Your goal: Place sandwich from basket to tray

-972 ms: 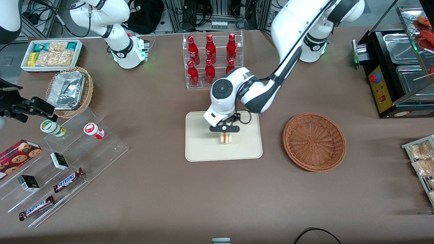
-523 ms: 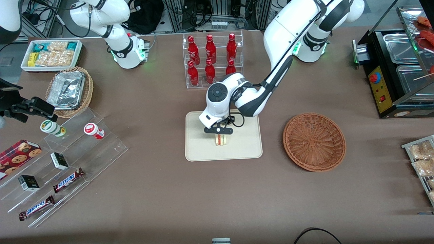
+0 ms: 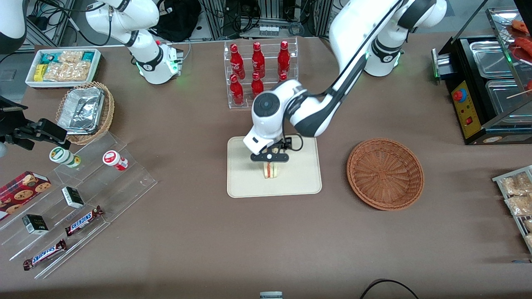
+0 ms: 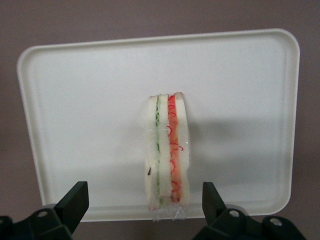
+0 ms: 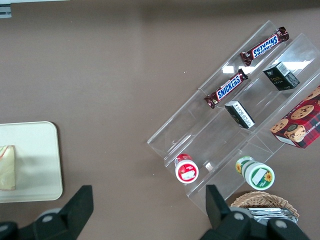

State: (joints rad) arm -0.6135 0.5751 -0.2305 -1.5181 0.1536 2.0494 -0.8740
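Observation:
The sandwich [image 3: 271, 170] stands on its edge on the cream tray [image 3: 245, 182], pale bread with a red and green filling stripe; it also shows in the left wrist view [image 4: 167, 150] and the right wrist view [image 5: 7, 168]. My left gripper [image 3: 269, 158] hangs just above the sandwich, open, its fingers [image 4: 75, 200] well apart on either side and not touching it. The tray also shows in the left wrist view [image 4: 75, 100]. The reddish-brown wicker basket [image 3: 385, 173] sits empty beside the tray, toward the working arm's end.
A clear rack of red bottles [image 3: 259, 72] stands farther from the camera than the tray. A clear stepped shelf [image 3: 83, 195] with snack bars and jars, a tan basket of foil containers [image 3: 85, 111] and a white bin of packets [image 3: 63, 66] lie toward the parked arm's end.
The gripper carried the sandwich a little toward the parked arm's end, let go of it on the tray, and has risen slightly with its fingers spread.

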